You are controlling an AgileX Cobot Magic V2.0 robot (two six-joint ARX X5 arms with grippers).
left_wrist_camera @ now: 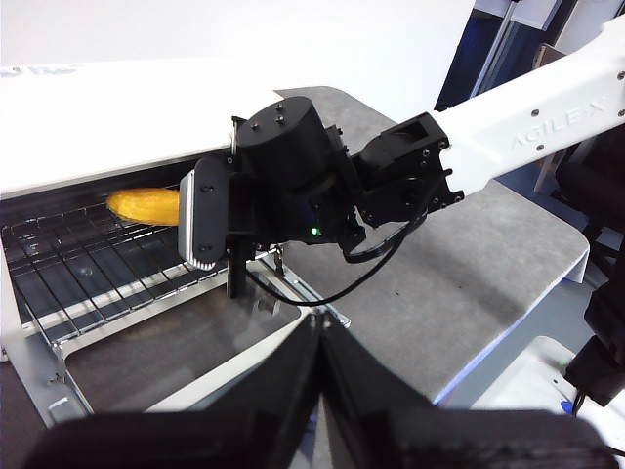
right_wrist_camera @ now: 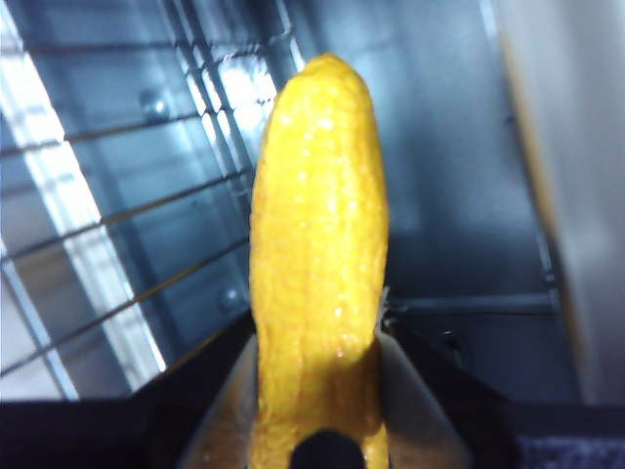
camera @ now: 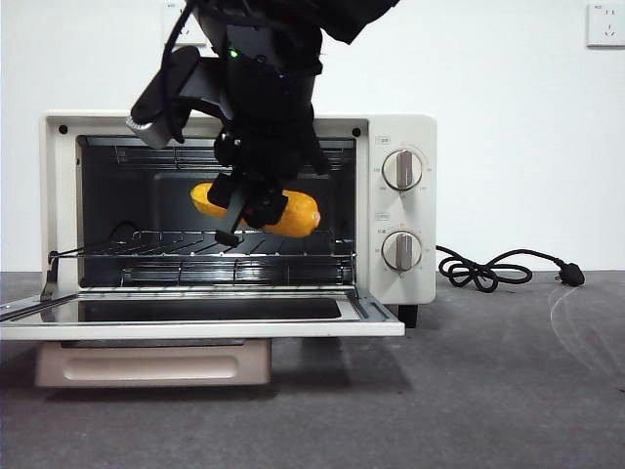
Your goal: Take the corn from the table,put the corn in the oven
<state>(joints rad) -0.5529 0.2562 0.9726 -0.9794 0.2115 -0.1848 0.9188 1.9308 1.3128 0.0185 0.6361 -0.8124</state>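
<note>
Front view: right gripper [camera: 246,207] is reaching down from above into the open oven [camera: 400,127], pinching the corn [camera: 298,213] between its jaws.
Corn: lying roughly level inside the oven's cavity, hanging just above the wire rack [camera: 195,249], not touching it.
Oven door [camera: 195,318]: folded down flat, resting open over the table [camera: 488,391].
Right wrist view: corn [right_wrist_camera: 317,274] is filling the frame, jaws pressing on both its sides, rack wires behind it.
Left gripper [left_wrist_camera: 320,337]: waiting well back from the oven, jaws pressed together, holding nothing.
Cord [camera: 493,269]: lying coiled on the table beside the oven.
</note>
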